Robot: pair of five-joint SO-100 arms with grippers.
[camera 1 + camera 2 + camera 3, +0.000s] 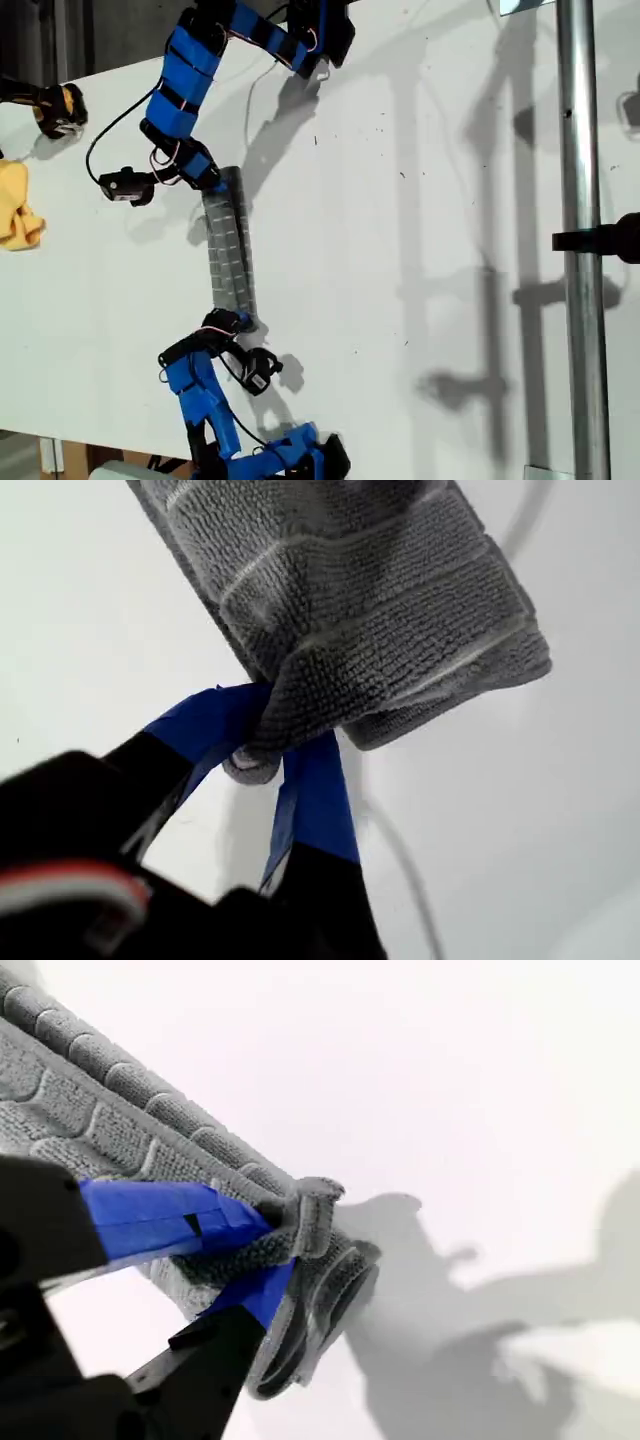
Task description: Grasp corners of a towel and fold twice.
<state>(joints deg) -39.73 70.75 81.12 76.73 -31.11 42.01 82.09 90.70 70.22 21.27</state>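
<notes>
The grey striped towel (228,250) lies bunched into a narrow strip on the white table (420,250), stretched between two blue arms. One arm's gripper (210,178) holds its upper end in the exterior view, and the other arm's gripper (232,322) holds its lower end. Which arm is which I cannot tell. In the first wrist view my first gripper (265,730) is shut on a thick folded end of the towel (370,600). My second gripper (285,1245) is shut on layered towel (100,1100) edges. Single corners are hidden in the folds.
A yellow cloth (15,205) lies at the exterior view's left edge, below a black and yellow object (55,105). A metal pole (580,240) with a black clamp (610,238) crosses the exterior view's right side. Arm shadows fall on the table.
</notes>
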